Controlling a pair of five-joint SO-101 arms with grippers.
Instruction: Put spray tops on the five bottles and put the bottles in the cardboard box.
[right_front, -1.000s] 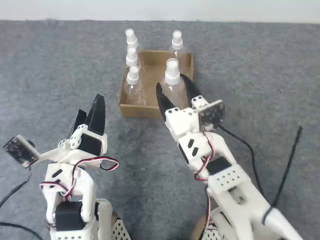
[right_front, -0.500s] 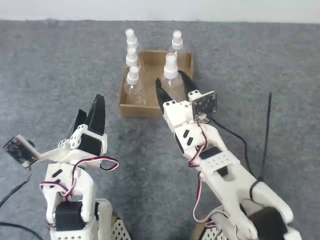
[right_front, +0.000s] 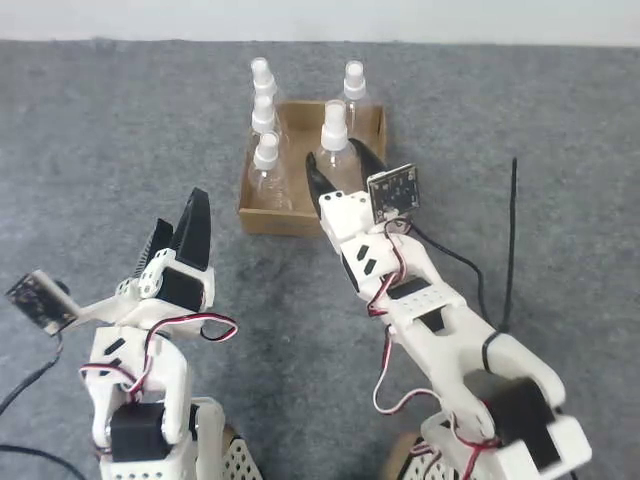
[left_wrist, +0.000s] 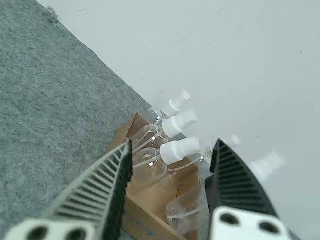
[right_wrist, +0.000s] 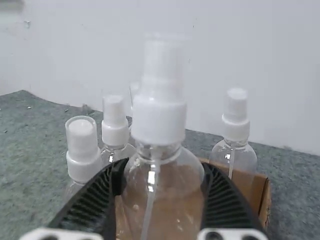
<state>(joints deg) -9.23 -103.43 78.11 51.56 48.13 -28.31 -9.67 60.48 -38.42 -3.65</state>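
Black fingers (right_wrist: 92, 202) of right tool (right_wrist: 162, 172) clasp capped bottle (right_wrist: 160, 145).

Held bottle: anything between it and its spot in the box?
Nothing visible. The right pincer holds the bottle over the box's bare near-right part; the other bottles stand to its left and behind.

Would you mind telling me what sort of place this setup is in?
Probably a robotics test bench: a grey carpeted table, a plain white wall, and the left arm and right arm with exposed wiring.

White arms (right_front: 440, 330) with black ribbed tool fingers (left_wrist: 107, 190), red-and-white cables (right_front: 190, 325), black servos (right_front: 135, 430).
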